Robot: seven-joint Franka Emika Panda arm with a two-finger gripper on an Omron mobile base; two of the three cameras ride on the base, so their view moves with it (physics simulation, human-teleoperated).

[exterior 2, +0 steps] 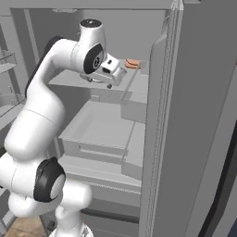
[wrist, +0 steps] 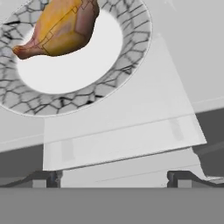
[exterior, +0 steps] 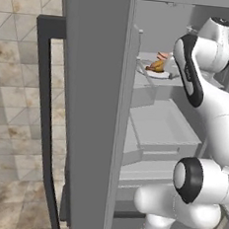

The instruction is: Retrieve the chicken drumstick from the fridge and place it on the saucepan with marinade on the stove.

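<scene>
While the fridge (exterior: 92,109) stands with its doors swung open, the parts read as follows.
Claw (wrist: 114,178): jaws wide apart, holding nothing, poised above the shelf (wrist: 122,127).
Chicken drumstick (wrist: 59,27): ahead of the claw, apart from its tips, lying on the plate.
Plate (wrist: 131,39): white with a crackle-patterned rim, resting on the shelf just beyond the claw.

Pale grey fridge shelf (wrist: 131,118), patterned-rim white plate (wrist: 131,48) on it, chicken drumstick (wrist: 61,26) on plate
</scene>
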